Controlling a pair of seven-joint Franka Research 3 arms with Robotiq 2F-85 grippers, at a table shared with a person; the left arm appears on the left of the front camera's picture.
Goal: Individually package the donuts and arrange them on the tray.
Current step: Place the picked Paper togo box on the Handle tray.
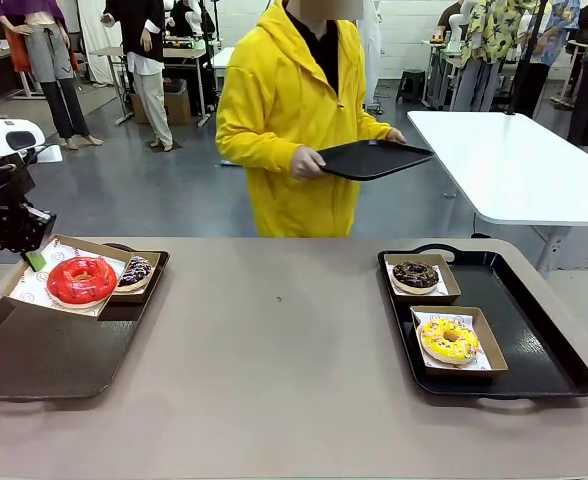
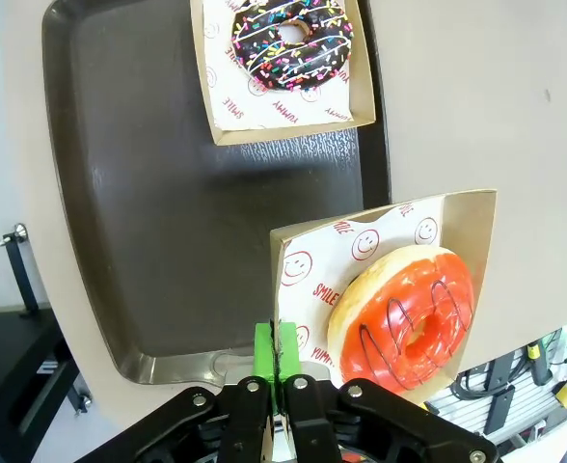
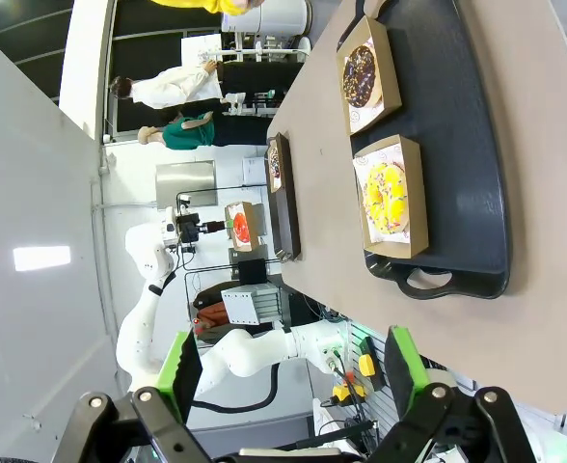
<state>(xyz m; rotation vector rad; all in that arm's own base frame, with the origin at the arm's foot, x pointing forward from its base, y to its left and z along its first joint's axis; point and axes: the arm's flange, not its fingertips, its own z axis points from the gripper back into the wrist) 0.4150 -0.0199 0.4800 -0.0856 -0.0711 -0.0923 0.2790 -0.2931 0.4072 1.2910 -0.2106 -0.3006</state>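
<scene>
The red donut's box [image 1: 66, 283] stands in front of the purple donut [image 1: 135, 272], so only part of that donut shows in the front view. In the left wrist view the top edge cuts off that donut's box [image 2: 282, 92]. The green pads [image 2: 264, 350] pinch the box's edge, maybe with the paper too. The left arm [image 1: 2, 205] runs off the picture's side.

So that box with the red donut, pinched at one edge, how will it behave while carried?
Probably floppy: the left hand is shut on just the rim of the thin cardboard box. The red donut sits off to the side of the grip, so the box may sag or twist. It already looks tilted in the front view, and the donut could slide on its paper liner.
</scene>
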